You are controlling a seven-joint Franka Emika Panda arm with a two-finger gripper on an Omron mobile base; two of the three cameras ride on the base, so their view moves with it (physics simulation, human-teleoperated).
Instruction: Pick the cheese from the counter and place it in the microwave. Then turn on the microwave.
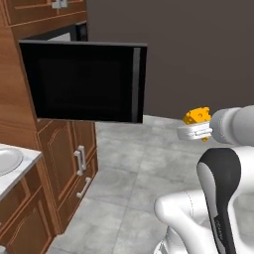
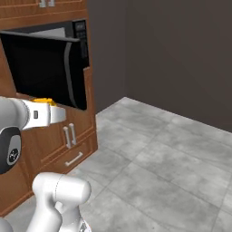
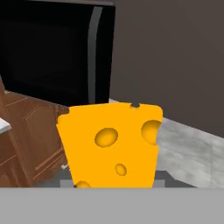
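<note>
My gripper [image 1: 195, 127] is shut on the cheese [image 1: 197, 116], an orange-yellow wedge with holes, held in the air well right of the cabinets. Up close in the hand view the cheese [image 3: 111, 146] hides the fingertips. The microwave [image 1: 60, 35] sits in the wooden cabinet wall at upper left; its black glass door [image 1: 84, 82] stands swung open toward me, with the light interior just visible behind its top edge. From the right base view the cheese [image 2: 44, 101] peeks above the gripper [image 2: 53, 113], below the open door [image 2: 45, 63]. A corner of the counter [image 1: 21, 171] lies at lower left.
A round grey sink basin is set into the counter corner. Brown cabinet doors with silver handles [image 1: 79, 159] stand under the microwave. Its button panel [image 2: 82, 40] is right of the opening. Grey tiled floor [image 2: 158, 158] and a dark wall [image 2: 181, 54] lie to the right.
</note>
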